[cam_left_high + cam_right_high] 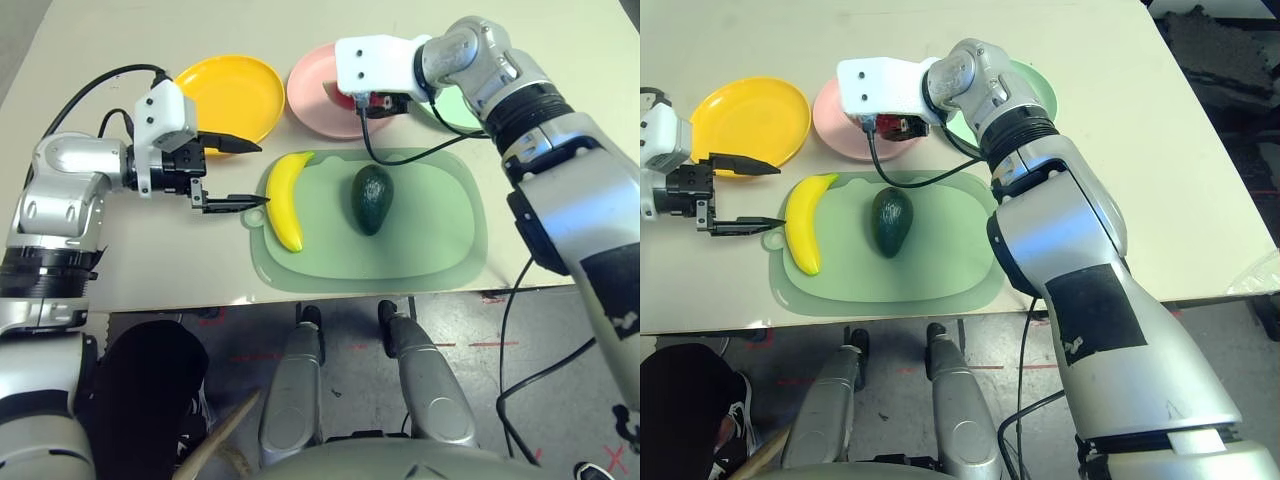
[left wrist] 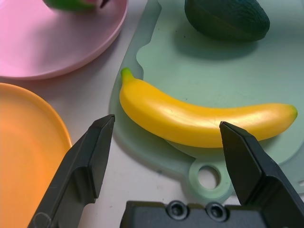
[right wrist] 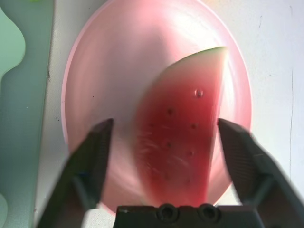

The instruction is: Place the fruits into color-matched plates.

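Note:
The yellow banana (image 1: 287, 198) and the dark green avocado (image 1: 371, 198) lie on the pale green board (image 1: 420, 250). My left gripper (image 1: 245, 175) is open just left of the banana's middle, level with it; in the left wrist view the banana (image 2: 199, 118) lies just beyond the fingertips. The watermelon wedge (image 3: 180, 142) rests on the pink plate (image 3: 95, 71). My right gripper (image 3: 164, 123) hovers open over it, a finger on either side. The yellow plate (image 1: 230, 95) sits behind the left gripper. The mint green plate (image 1: 1040, 90) is partly hidden by my right arm.
The three plates stand in a row along the far side of the board. The board's handle loop (image 2: 206, 176) points toward my left gripper. A black cable (image 1: 400, 155) from the right wrist hangs over the board's far edge.

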`<state>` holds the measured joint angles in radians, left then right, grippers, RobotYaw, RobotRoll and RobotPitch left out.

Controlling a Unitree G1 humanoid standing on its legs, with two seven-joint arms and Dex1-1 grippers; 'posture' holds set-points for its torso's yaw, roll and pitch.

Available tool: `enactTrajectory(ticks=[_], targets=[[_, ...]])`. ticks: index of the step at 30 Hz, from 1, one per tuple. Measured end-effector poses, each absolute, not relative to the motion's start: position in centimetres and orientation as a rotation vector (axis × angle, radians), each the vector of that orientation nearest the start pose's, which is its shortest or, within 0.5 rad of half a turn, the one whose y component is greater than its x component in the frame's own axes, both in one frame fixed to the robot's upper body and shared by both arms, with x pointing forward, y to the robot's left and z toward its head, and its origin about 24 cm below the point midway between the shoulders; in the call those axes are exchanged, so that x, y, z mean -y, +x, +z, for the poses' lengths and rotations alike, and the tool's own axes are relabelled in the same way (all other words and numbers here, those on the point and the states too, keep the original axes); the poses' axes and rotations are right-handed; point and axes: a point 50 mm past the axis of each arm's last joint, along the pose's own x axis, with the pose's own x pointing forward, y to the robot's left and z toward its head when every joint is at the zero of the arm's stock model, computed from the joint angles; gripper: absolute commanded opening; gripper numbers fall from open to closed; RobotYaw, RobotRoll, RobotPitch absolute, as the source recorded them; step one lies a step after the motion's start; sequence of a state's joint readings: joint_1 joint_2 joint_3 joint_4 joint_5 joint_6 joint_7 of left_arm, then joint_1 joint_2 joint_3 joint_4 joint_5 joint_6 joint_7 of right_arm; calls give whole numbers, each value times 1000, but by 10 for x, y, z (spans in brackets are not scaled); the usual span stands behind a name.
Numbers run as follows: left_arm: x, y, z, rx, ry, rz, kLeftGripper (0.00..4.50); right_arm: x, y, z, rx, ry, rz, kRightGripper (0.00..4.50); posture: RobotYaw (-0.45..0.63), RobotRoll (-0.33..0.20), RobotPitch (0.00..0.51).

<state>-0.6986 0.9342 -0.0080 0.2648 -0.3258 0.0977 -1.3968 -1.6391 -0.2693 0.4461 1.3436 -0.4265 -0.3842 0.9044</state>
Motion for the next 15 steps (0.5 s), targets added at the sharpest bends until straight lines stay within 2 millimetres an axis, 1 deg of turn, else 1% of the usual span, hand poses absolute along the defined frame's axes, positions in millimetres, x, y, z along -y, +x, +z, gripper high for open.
enactTrajectory(ticks=[4,10,12,15], targets=[[-254,303,238,-47,711,-1154,4500,56,400,296,101,-1372,1019,4458,-40,0,363],[-254,304,241,-36,724,-1159,4500,59,395,312,129,-1408,1056,4458,-46,0,364],[-255,303,242,-38,719,-1179,4500,62,390,319,150,-1464,1107,4458,-51,0,367],[-255,299,243,-24,677,-1257,4500,69,379,326,174,-1586,1221,4458,-60,0,368]])
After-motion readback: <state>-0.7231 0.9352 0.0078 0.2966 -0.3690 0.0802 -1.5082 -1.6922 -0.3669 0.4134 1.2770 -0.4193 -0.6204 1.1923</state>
